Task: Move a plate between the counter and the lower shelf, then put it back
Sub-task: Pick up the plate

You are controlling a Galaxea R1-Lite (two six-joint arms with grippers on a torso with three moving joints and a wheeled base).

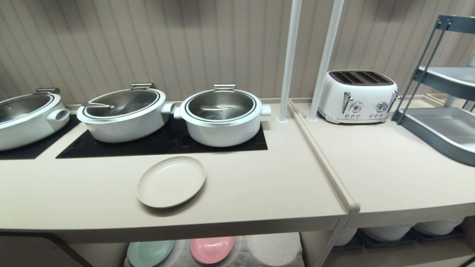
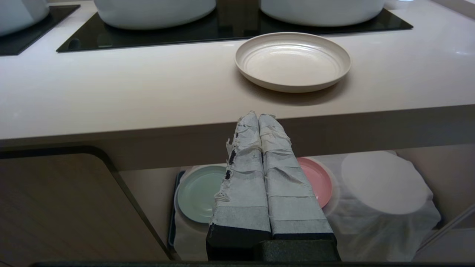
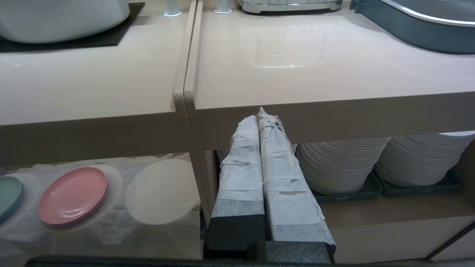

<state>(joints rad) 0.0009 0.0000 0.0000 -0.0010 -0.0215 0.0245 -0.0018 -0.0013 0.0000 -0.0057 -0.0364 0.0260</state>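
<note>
Plate (image 2: 292, 60) lies flat on tabletop (image 2: 111, 92), above & beyond left gripper (image 2: 258, 115), fingers (image 2: 241, 178) pressed together, empty. Right gripper (image 3: 259, 113) likewise closed, w/ nothing held. Plate looks stiff, light, smooth, prob. slippery; best pinch at low rim, near edge.

You will find the round, matte cream-beige plate (image 1: 171, 181) with a low upright rim lying flat, right side up and empty, on the long pale beige counter (image 1: 259, 185). It sits near the counter's thick front edge, just in front of the inset black glass hob panel. Below the counter, the beige-walled lower shelf (image 2: 386, 222) is draped with a wrinkled white gauzy cloth showing a round hump.
</note>
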